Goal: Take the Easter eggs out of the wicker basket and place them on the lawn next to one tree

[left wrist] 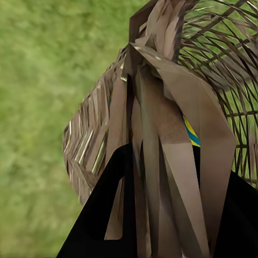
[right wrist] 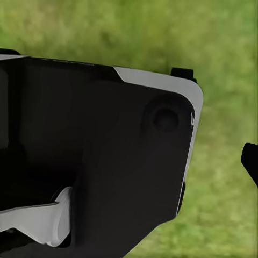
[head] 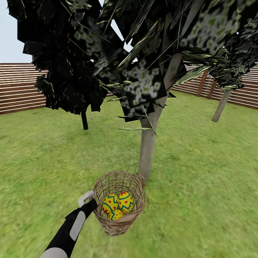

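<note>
Left gripper (left wrist: 156,177) pinching wicker basket (head: 120,202) rim, basket just before tree (head: 148,150) trunk. Three Easter eggs (head: 117,205) inside; none placed on lawn (head: 200,172). Right gripper state: cannot tell.

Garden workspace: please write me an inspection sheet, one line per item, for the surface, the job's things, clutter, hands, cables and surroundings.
Surface: lawn, mottled green grass, flat.
Job's things: wicker basket is held up at its rim, tilted, just in front of the tree with the pale trunk. All three Easter eggs are inside the basket, none on the grass.
Clutter: nothing seen.
Hands: left hand is shut on the wicker basket, its dark fingers on either side of the braided rim. Right hand: the right wrist view shows a dark robot part over grass; open or shut cannot be told.
Cables: nothing seen.
Surroundings: brown slat fence, a thin black-trunked tree, another pale trunk at the right.
</note>
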Controlling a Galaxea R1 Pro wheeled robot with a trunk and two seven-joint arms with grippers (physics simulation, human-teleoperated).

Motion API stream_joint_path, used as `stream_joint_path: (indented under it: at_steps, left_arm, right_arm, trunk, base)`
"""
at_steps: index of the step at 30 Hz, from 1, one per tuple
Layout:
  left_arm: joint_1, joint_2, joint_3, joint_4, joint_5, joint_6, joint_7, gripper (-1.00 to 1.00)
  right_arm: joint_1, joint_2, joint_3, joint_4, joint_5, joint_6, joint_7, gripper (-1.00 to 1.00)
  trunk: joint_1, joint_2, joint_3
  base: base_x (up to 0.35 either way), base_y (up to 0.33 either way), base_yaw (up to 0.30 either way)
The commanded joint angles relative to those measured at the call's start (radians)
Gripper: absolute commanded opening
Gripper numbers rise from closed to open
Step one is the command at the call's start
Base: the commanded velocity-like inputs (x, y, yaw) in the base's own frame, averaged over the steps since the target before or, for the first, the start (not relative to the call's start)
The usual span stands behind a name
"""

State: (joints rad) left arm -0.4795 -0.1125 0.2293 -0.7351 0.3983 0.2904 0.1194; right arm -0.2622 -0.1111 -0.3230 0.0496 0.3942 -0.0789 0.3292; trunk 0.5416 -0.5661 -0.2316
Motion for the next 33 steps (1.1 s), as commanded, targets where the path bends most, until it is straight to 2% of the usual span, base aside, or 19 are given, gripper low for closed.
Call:
stream_joint_path:
  at_steps: [1,12,15,16,17,19,20,21,23,24,26,33]
  left_arm:
    - [-0.001,-0.001,0.002,-0.003,0.013,0.006,0.005,-1.0]
    - [-0.001,-0.002,0.002,0.0,0.013,0.006,0.005,-1.0]
    - [-0.001,-0.004,0.002,0.002,0.013,0.006,0.005,-1.0]
    - [-0.001,-0.004,0.001,0.002,0.013,0.006,0.005,-1.0]
    - [-0.001,-0.004,0.001,0.002,0.013,0.006,0.005,-1.0]
    - [-0.001,-0.003,0.002,0.002,0.013,0.005,0.005,-1.0]
    - [-0.001,-0.003,0.002,0.002,0.013,0.005,0.005,-1.0]
    - [-0.001,-0.003,0.002,0.002,0.013,0.006,0.005,-1.0]
    - [-0.001,-0.003,0.002,0.002,0.013,0.005,0.005,-1.0]
    - [-0.001,-0.003,0.002,0.002,0.013,0.006,0.005,-1.0]
    - [-0.001,-0.001,0.002,0.0,0.013,0.006,0.005,-1.0]
    - [-0.001,-0.001,0.002,-0.004,0.013,0.006,0.006,-1.0]
  right_arm:
    - [-0.002,-0.001,-0.008,0.004,0.009,-0.007,0.001,1.0]
    - [-0.002,-0.004,-0.014,-0.005,0.008,-0.007,0.003,1.0]
    - [-0.013,-0.001,-0.014,-0.106,0.006,0.004,0.009,1.0]
    - [-0.028,-0.001,-0.015,-0.162,0.004,0.017,0.008,1.0]
    - [-0.053,-0.002,-0.016,-0.226,0.002,0.078,0.007,1.0]
    - [-0.095,-0.002,-0.034,-0.363,-0.007,0.268,0.008,1.0]
    - [-0.108,-0.002,-0.056,-0.453,-0.033,0.346,0.008,1.0]
    - [-0.115,-0.003,-0.067,-0.516,-0.067,0.372,0.008,1.0]
    - [-0.152,-0.01,-0.073,-0.585,-0.127,0.391,0.007,1.0]
    - [-0.181,-0.018,-0.074,-0.591,-0.137,0.393,0.006,1.0]
    - [-0.211,-0.027,-0.074,-0.59,-0.14,0.394,0.004,1.0]
    - [-0.216,-0.035,-0.074,-0.597,-0.132,0.385,0.006,1.0]
  trunk:
    - [0.004,-0.009,-0.005]
    - [0.046,-0.086,-0.039]
    - [0.058,-0.107,-0.049]
    - [0.062,-0.114,-0.052]
    - [0.066,-0.121,-0.055]
    - [0.073,-0.135,-0.061]
    - [0.077,-0.142,-0.064]
    - [0.081,-0.149,-0.067]
    - [0.089,-0.163,-0.074]
    - [0.092,-0.17,-0.077]
    - [0.1,-0.184,-0.083]
    - [0.127,-0.233,-0.105]
  base:
    - [0.0,0.0,0.0]
    - [0.0,0.0,0.0]
    - [0.0,0.0,0.0]
    - [0.0,0.0,0.0]
    - [0.0,0.0,0.0]
    - [0.0,0.0,0.0]
    - [0.0,0.0,0.0]
    - [0.0,0.0,0.0]
    - [0.0,0.0,0.0]
    - [0.0,0.0,0.0]
    - [0.0,0.0,0.0]
    - [0.0,0.0,0.0]
